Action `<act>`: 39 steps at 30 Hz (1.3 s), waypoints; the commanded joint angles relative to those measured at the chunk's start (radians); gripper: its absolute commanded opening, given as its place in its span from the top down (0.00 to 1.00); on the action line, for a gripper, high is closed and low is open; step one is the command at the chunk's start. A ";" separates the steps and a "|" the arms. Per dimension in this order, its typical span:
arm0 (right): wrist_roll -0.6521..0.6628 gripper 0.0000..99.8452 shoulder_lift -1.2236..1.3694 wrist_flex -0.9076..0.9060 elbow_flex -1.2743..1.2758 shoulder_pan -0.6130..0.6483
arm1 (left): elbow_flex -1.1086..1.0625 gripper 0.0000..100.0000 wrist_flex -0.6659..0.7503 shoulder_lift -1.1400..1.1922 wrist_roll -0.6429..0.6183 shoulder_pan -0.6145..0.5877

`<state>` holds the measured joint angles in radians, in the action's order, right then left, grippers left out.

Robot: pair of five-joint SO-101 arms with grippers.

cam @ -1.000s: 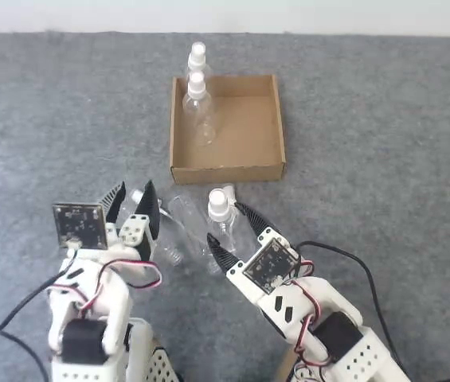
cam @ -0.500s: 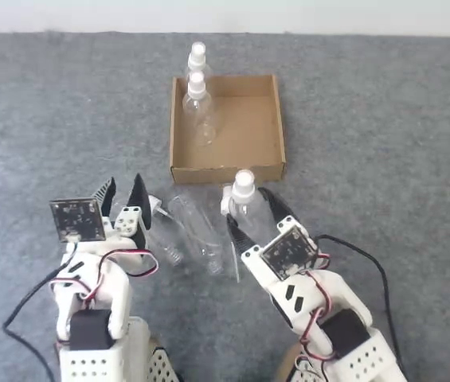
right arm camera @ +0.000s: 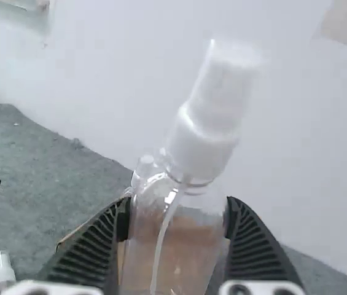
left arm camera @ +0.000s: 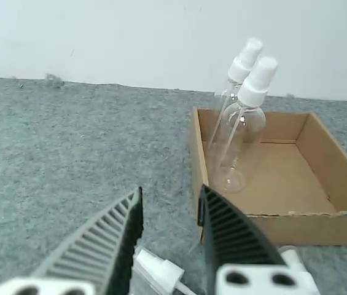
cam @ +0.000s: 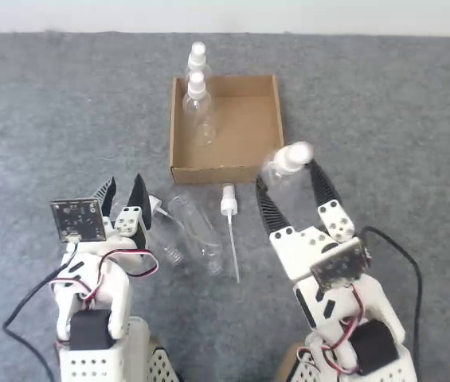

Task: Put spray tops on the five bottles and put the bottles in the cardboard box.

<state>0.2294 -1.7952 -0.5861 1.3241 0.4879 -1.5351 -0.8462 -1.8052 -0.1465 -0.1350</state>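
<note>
the right gripper (cam: 287, 177) is clamped on a capped bottle (cam: 284, 163) above the near right corner of the box (cam: 266, 119); carry it well past the front wall and lower it onto the bare floor before letting go. the box holds one leaning bottle (cam: 199, 107) in its far left corner, and a rear bottle (cam: 197, 57) stands at the back wall, inside or behind i cannot tell. the left gripper (cam: 126, 183) hangs spread and empty over loose bottles (cam: 197, 231) and a spray top (cam: 229, 207) on the carpet (cam: 65, 119).

We've two capped bottles (cam: 199, 103) at the cardboard box's (cam: 209, 172) far-left corner; before it lie a spray top (cam: 228, 200) and, left of that, open bottles (cam: 197, 231).
</note>
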 commanded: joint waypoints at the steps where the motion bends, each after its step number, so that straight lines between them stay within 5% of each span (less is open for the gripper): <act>1: 0.012 0.93 0.090 0.030 -0.146 -0.018 | 0.013 0.86 0.035 -0.017 0.002 -0.006; 9: 0.012 0.93 0.381 0.033 -0.356 -0.019 | 0.013 0.86 0.035 -0.017 0.003 -0.021; 22: 0.012 0.93 0.717 0.357 -0.379 -0.019 | 0.036 0.86 0.038 -0.017 -0.071 -0.166; 35: 0.009 0.93 1.075 0.654 -0.456 -0.019 | 0.030 0.86 0.063 -0.017 -0.078 -0.172; 39: -0.101 0.93 1.202 0.697 -0.520 -0.013 | 0.030 0.86 0.063 -0.017 -0.078 -0.172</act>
<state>0.2217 -0.6736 0.0537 0.9283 0.4787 -1.5351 -0.8140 -1.8052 -0.2079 -0.3038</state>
